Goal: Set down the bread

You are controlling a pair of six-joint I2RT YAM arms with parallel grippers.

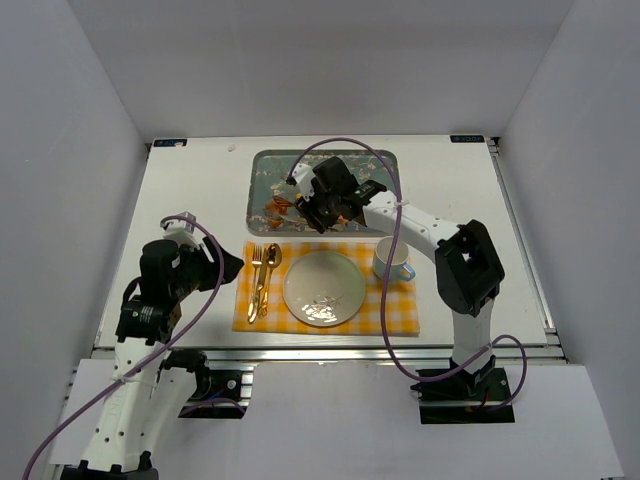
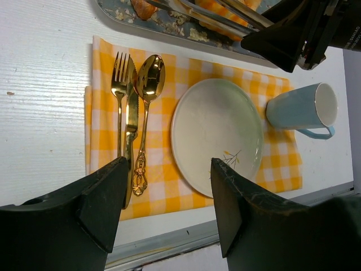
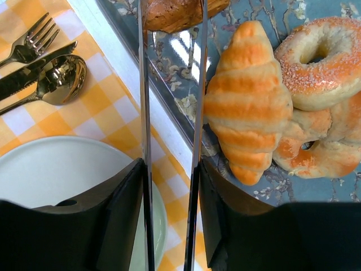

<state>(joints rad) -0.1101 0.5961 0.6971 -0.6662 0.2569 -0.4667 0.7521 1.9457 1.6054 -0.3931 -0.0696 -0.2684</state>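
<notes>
My right gripper [image 3: 169, 169] is part open around a pair of metal tongs [image 3: 144, 84]. The tong tips are open at the bread [image 3: 172, 14], a small reddish-brown bun, at the near-left part of the patterned tray [image 3: 186, 51]. In the top view the right gripper [image 1: 325, 205] is over the tray [image 1: 265, 172] and the bread [image 1: 277, 208] sits at the tong tips. The white plate [image 1: 323, 287] lies on the yellow checked placemat [image 1: 400, 305]. My left gripper [image 2: 169, 169] is open and empty above the table, left of the plate [image 2: 217, 135].
A golden croissant [image 3: 248, 101] and glazed ring rolls [image 3: 318, 62] lie on the tray beside the tongs. A gold fork [image 2: 118, 90], knife [image 2: 131, 130] and spoon [image 2: 148, 84] lie left of the plate. A pale blue cup [image 2: 299, 107] stands to its right.
</notes>
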